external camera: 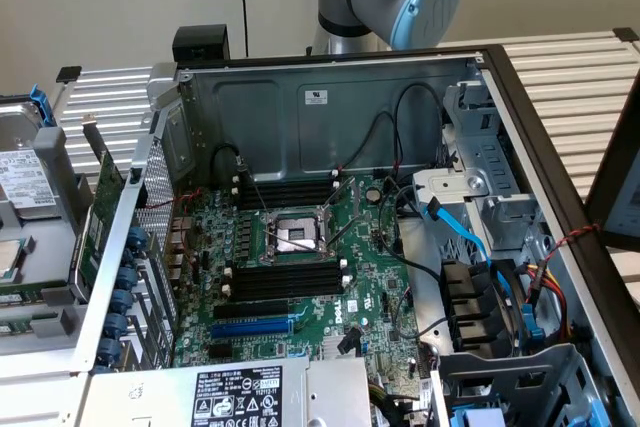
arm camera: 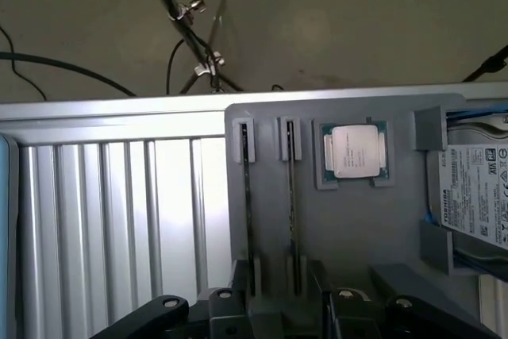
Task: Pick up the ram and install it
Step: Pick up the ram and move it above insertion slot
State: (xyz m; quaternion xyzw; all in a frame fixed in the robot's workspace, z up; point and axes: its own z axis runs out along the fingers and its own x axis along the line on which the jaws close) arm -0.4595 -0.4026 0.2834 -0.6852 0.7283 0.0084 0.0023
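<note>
Soft, even indoor light filled the exterior view, with no hard shadows. The ribbed metal counter (external camera: 570, 67) looked pale and bright. Inside the open computer case (external camera: 330, 97), the processor socket (external camera: 290, 237) gave a small glint, while the drive bays (external camera: 480, 317) on the exterior view's right sat in shade. The wrist view was dimmer and greyer. A broad white glare lay across the counter's ribs, the processor (arm camera: 355, 151) shone faintly, and the ram sticks (arm camera: 247, 212) showed as dark lines on the grey tray (arm camera: 349, 228).
</note>
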